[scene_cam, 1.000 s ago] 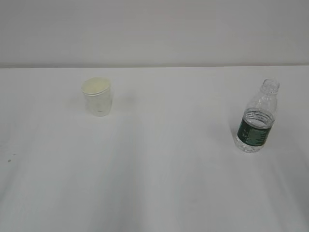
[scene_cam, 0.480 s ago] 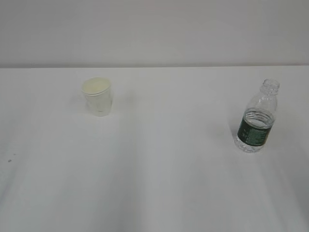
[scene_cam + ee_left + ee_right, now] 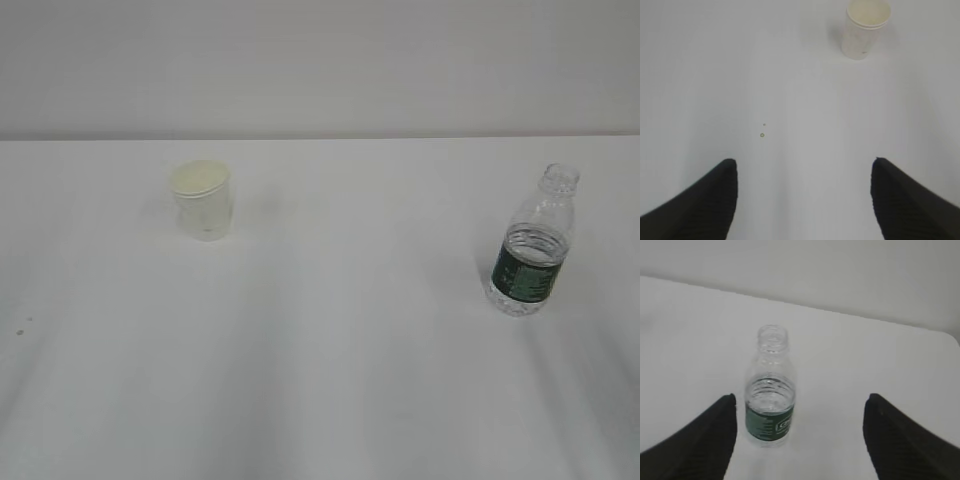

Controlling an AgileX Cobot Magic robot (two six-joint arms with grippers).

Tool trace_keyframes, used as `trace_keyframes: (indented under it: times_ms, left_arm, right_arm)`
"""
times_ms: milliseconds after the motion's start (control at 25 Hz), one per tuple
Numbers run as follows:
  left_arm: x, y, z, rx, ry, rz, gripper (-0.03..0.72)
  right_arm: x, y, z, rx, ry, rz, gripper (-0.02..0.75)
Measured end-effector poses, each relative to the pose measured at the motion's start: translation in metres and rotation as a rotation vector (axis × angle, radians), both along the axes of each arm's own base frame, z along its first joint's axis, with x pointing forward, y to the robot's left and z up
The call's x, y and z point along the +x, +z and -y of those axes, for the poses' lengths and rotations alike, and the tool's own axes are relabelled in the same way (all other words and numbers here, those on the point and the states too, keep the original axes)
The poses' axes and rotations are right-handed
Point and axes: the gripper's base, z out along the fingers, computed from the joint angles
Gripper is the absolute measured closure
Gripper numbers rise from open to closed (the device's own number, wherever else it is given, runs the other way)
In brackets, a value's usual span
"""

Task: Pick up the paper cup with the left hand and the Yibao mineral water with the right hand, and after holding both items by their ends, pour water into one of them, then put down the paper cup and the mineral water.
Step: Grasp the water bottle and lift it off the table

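paper cup (image 3: pixel 866 29) stood upright on the white table (image 3: pixel 330 350), well ahead of the left gripper (image 3: pixel 802 200) and off to its right; jaws spread wide, nothing held. uncapped water bottle (image 3: pixel 770 390) stood upright, part full, just ahead of the right gripper (image 3: pixel 797 435) and a little left of centre; jaws likewise wide and empty. judged as the approach step, nothing grasped yet. next called for advancing each gripper around its item, then closing.
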Motion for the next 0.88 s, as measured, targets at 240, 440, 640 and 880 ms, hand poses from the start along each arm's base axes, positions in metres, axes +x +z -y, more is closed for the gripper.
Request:
trace_keyframes:
  times_ms: [240, 440, 640, 880]
  left_arm:
    - [0.0, 0.0, 0.0, 0.0, 0.0, 0.0, 0.095]
    - [0.0, 0.0, 0.0, -0.001, 0.0, 0.0, 0.095]
    - [0.0, 0.0, 0.0, -0.002, 0.0, 0.0, 0.095]
    - [0.0, 0.0, 0.0, -0.002, 0.0, 0.0, 0.095]
  right_arm:
    - [0.018, -0.016, -0.016, -0.061, 0.09, -0.042, 0.147]
    - [0.026, -0.023, -0.018, -0.04, 0.074, -0.054, 0.146]
    - [0.026, -0.023, -0.016, 0.045, 0.017, -0.004, 0.146]
    - [0.014, -0.04, -0.008, 0.174, -0.07, 0.057, 0.147]
